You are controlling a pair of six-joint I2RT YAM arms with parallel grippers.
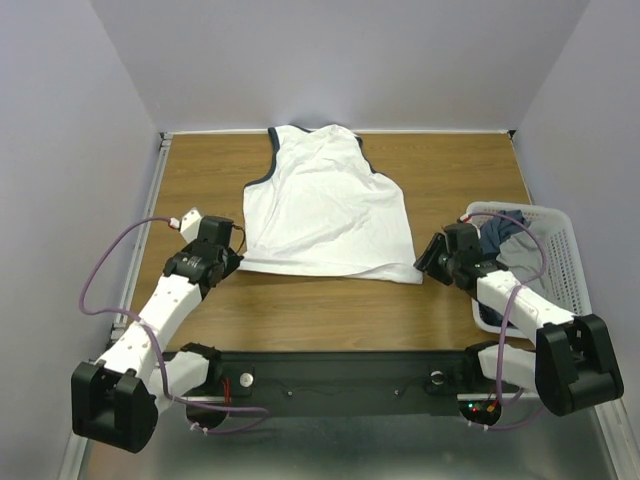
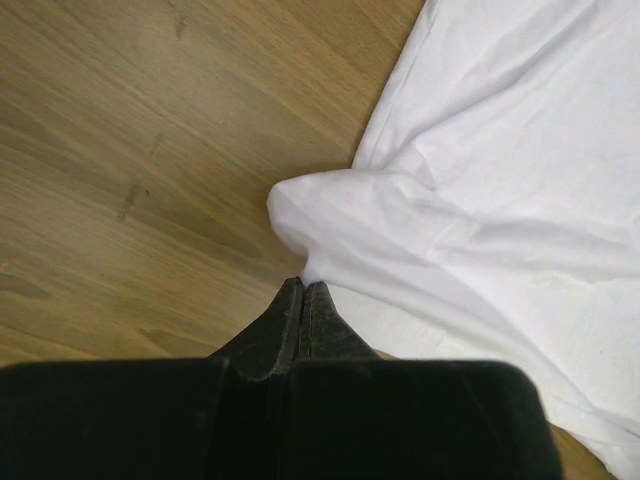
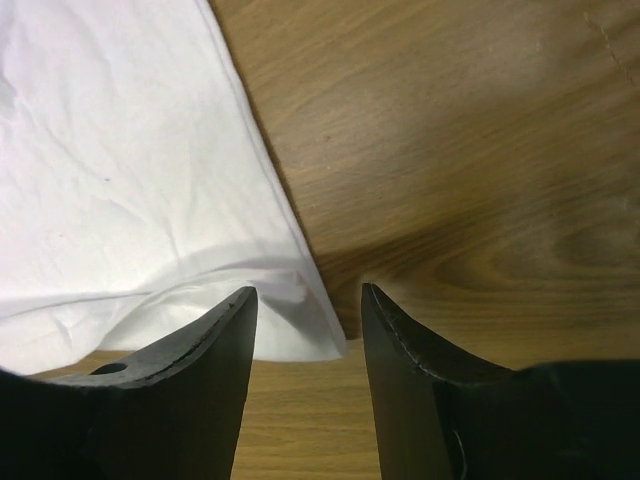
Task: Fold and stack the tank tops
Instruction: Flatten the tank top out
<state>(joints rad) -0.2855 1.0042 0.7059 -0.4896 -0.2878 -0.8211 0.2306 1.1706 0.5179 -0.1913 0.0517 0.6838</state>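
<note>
Squaring up for the first fold of the white tank top (image 1: 325,205), spread flat mid-table, neck farthest from the arms. Left claw (image 2: 303,288) shut, apparently pinching the bunched near-left hem corner; right claw (image 3: 307,290) half open astride the near-right corner, gripping nothing yet. Close on cloth only, then lift both corners evenly. Just right: basket (image 1: 566,262) holding other tops (image 1: 508,238); keep the right elbow off its rim.

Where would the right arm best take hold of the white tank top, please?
Grip the white tank top at its near right hem corner, coming in from the near side: that corner sticks out as a thin, exposed point, lying between the right gripper's open fingers.
</note>
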